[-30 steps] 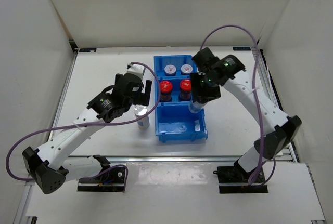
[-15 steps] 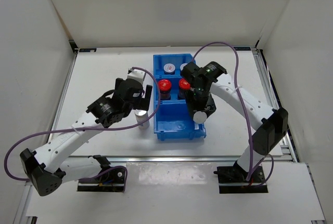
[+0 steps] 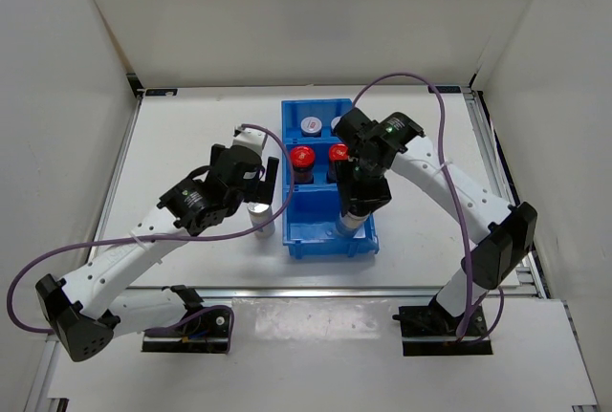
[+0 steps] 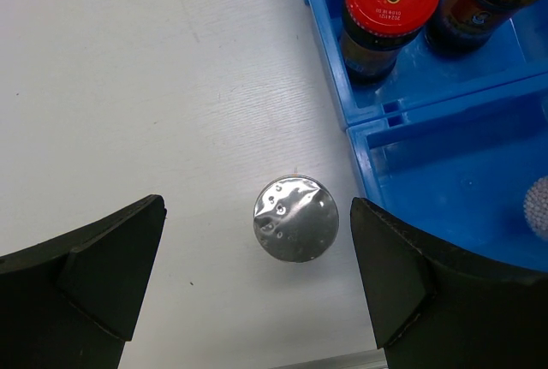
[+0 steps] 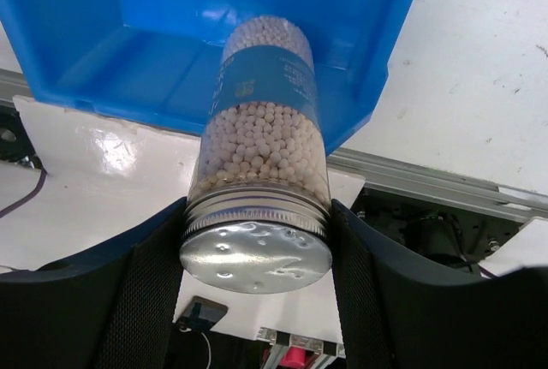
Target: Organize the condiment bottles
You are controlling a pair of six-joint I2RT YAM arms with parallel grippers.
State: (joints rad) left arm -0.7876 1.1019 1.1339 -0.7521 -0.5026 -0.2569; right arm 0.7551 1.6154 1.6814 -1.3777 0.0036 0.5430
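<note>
Two red-capped bottles point(image 3: 302, 155) point(image 3: 337, 153) stand in the middle compartment of the blue bin point(image 3: 296, 240). A grey-white cap point(image 3: 312, 125) shows in the far compartment; its twin is mostly hidden by the right arm. My right gripper point(image 3: 356, 204) point(image 5: 255, 245) is shut on a silver-lidded bottle of white beads point(image 5: 265, 121) point(image 3: 346, 225), tilted with its base in the near compartment. A second silver-topped bottle point(image 4: 296, 218) point(image 3: 259, 213) stands upright on the table just left of the bin. My left gripper point(image 4: 257, 279) point(image 3: 256, 181) is open above it, its jaws wide apart on either side.
The bin's left wall point(image 4: 342, 116) lies close to the silver bottle. A metal rail point(image 5: 428, 185) runs along the table's near edge, just past the bin. White walls enclose the table on three sides.
My right gripper has carried its bottle from the bin's right side down into the near compartment. The left gripper shifted slightly and stays open over the table bottle.
</note>
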